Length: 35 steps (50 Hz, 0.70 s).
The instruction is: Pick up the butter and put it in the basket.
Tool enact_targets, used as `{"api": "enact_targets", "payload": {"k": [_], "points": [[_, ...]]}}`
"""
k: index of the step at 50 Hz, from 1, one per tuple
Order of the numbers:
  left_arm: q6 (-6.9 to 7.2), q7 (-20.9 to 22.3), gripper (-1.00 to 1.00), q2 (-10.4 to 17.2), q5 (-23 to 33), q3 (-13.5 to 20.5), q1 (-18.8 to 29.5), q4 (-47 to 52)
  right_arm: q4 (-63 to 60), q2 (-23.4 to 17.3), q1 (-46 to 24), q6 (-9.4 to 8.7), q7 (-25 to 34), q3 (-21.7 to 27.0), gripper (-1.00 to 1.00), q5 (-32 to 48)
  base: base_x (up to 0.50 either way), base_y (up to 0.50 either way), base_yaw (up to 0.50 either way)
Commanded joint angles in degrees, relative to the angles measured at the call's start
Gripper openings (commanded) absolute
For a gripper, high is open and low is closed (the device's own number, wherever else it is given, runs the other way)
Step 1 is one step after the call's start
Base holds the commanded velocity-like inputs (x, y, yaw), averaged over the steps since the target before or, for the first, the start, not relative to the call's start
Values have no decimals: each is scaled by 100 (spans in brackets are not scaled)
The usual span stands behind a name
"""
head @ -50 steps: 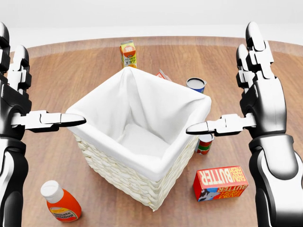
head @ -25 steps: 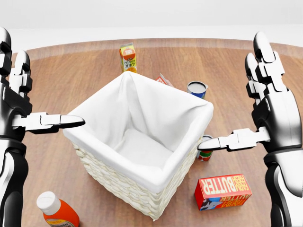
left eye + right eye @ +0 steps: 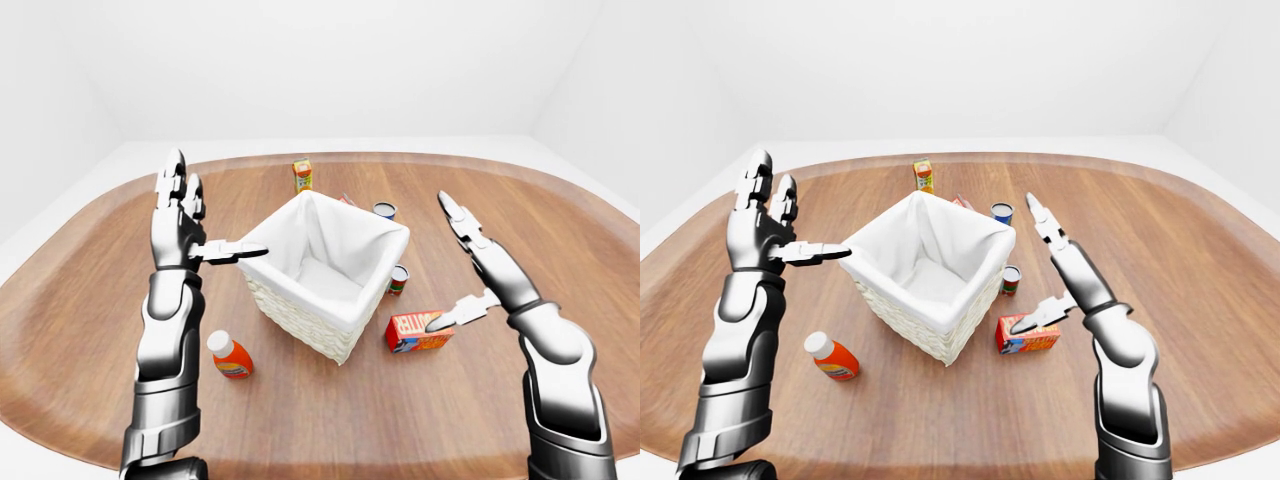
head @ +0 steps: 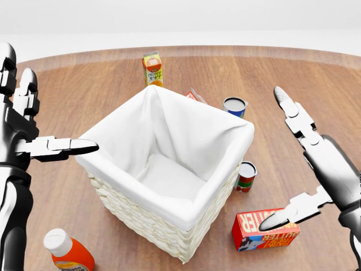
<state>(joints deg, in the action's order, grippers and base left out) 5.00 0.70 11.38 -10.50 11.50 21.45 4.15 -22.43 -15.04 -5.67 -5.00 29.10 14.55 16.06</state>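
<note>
The butter (image 4: 264,230) is a red-orange box lying flat on the wooden table, at the lower right of the basket. The wicker basket (image 4: 141,217) with a white cloth liner stands in the middle of the head view and is empty. My right hand (image 4: 272,161) is open, tilted over the butter, its thumb tip (image 4: 269,223) well above the box's top. My left hand (image 4: 53,107) is open and empty, raised at the basket's left, its thumb pointing toward the rim.
An orange juice carton (image 4: 152,68) stands above the basket. A blue can (image 4: 234,105) and a small red-and-green can (image 4: 245,176) stand at its right. A ketchup bottle (image 4: 67,253) stands at lower left. A small red-and-white pack (image 4: 195,95) peeks over the rim.
My right hand has dropped and tilted down from upright beside the basket, so its thumb is now over the butter. The view shifted slightly at first. The left hand barely moved.
</note>
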Motion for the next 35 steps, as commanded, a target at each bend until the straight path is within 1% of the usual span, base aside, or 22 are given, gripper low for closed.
{"api": "enact_targets", "payload": {"k": [1, 7, 12, 18, 24, 34, 35], "points": [[0, 55, 100, 80, -109, 68, 7, -106, -123, -53, 352, 0, 1010, 91, 100, 1158, 0, 0, 0], [0, 133, 100, 137, -216, 142, -6, -157, -21, -29, 416, 0, 1090, 44, 100, 1810, 0, 0, 0], [0, 150, 100, 144, -238, 120, 52, -400, 133, 43, 478, 0, 1090, 2, 100, 2271, 0, 0, 0], [0, 155, 100, 164, -270, 130, 30, -397, 362, 123, 518, 0, 1090, -78, 100, 2778, 0, 0, 0], [0, 161, 100, 191, -295, 157, 48, -546, 678, 149, 445, 0, 1090, -75, 100, 3088, 0, 0, 0], [0, 168, 100, 222, -311, 163, 77, -713, 1067, 192, 290, 0, 1090, -247, 100, 3575, 0, 0, 0], [0, 166, 100, 223, -309, 161, 80, -730, 1166, 187, 237, 0, 1005, -287, 100, 3654, 0, 0, 0]]}}
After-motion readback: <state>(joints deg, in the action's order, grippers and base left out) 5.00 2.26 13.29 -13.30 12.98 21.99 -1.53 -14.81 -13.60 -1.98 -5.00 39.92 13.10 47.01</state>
